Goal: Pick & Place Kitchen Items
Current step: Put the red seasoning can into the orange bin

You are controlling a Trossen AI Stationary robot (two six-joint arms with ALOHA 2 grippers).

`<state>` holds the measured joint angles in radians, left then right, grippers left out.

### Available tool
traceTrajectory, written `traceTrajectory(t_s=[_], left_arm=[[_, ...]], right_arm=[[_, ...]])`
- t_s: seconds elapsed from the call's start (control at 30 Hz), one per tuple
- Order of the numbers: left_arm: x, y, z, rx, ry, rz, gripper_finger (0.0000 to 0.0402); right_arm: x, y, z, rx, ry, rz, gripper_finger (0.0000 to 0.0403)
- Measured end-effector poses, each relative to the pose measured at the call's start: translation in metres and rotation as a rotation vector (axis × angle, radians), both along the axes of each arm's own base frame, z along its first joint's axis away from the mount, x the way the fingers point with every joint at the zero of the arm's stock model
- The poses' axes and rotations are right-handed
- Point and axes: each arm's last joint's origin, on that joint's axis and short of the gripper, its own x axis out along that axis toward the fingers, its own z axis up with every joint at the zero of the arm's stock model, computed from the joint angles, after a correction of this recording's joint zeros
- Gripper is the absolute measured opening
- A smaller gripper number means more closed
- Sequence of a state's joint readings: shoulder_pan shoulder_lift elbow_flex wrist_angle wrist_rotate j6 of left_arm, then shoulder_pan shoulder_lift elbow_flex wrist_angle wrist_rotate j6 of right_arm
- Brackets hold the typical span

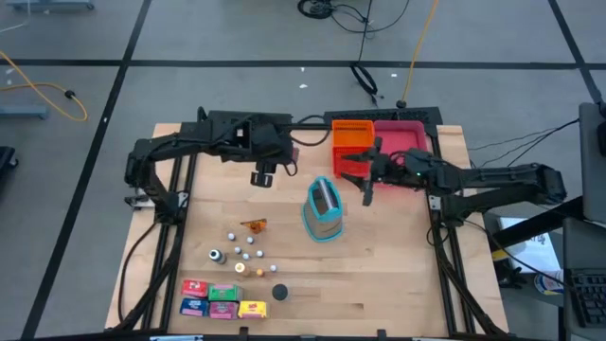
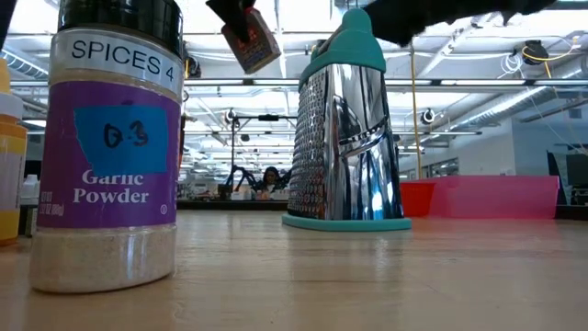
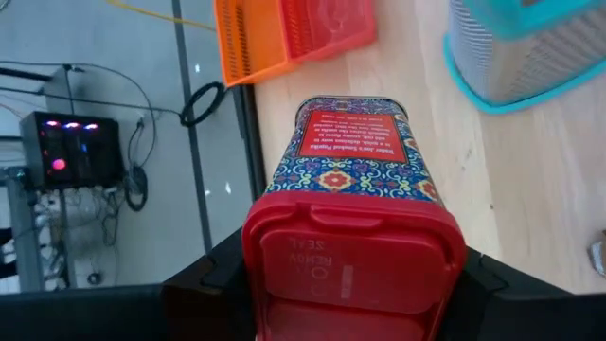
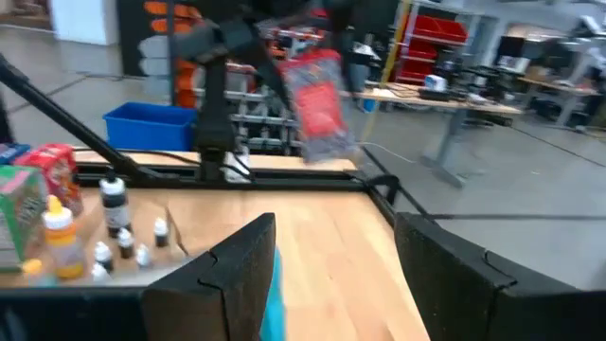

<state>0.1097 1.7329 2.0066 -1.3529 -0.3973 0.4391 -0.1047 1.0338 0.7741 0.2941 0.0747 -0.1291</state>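
Bright, even overhead light fills my workspace, and shadows on the table (image 1: 379, 275) stay soft. Ceiling lamps glare off the grater (image 2: 347, 138). My right wrist view smears the red tin (image 4: 317, 99) with blur.

Legible markings: spice jar and tin

Spice jar (image 2: 112, 147): "SPICES 4", "Garlic Powder", blue tape handwritten, possibly "03". Patterned tin (image 3: 352, 156): red label "Trader Joe's Smoked Paprika" and embossed red lid "REMOVE SEAL", both upside down.

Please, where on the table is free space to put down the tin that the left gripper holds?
The left gripper holds the tin above bare wood left of the grater. Bare wood also lies right of the grater, toward the table's front right. The front left is crowded with small bottles and boxes.
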Motion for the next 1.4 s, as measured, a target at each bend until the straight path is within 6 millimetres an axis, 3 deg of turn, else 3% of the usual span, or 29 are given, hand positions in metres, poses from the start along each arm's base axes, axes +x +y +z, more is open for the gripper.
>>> traceTrajectory(t_s=[0.33,0.87,1.4], left_arm=[[0.021,0.002,0.0,-0.003,0.023,-0.023,0.0202],[0.02,0.001,0.001,-0.015,0.022,-0.032,0.0202],[0.018,0.001,0.0,-0.025,0.037,-0.009,0.0202]], right_arm=[[0.046,-0.005,0.009,-0.055,0.054,0.006,0.021],[0.101,-0.008,0.009,-0.089,0.131,0.02,0.021],[0.098,-0.008,0.02,-0.166,0.125,-0.051,0.0226]])
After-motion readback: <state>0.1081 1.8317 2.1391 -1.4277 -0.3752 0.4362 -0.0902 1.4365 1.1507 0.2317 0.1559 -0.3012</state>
